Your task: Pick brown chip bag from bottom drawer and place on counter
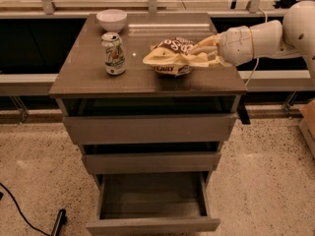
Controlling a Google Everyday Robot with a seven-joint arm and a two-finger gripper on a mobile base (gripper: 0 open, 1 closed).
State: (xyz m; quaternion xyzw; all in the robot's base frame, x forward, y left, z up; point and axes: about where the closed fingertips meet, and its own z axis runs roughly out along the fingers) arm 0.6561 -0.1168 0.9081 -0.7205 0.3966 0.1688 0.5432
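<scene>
The brown chip bag [172, 58] lies on its side on the counter [88, 77], right of centre, with its cream top toward the front. My gripper [198, 51] reaches in from the right, low over the counter, its fingers [204, 43] closed on the bag's right end. The bottom drawer [152, 208] is pulled out below and shows nothing inside. The two upper drawers stand slightly ajar.
A white-and-green drink can [113, 53] stands on the counter left of the bag. A white bowl [111, 19] sits at the back left. A railing runs behind the cabinet. A black cable [19, 210] lies on the speckled floor at the left.
</scene>
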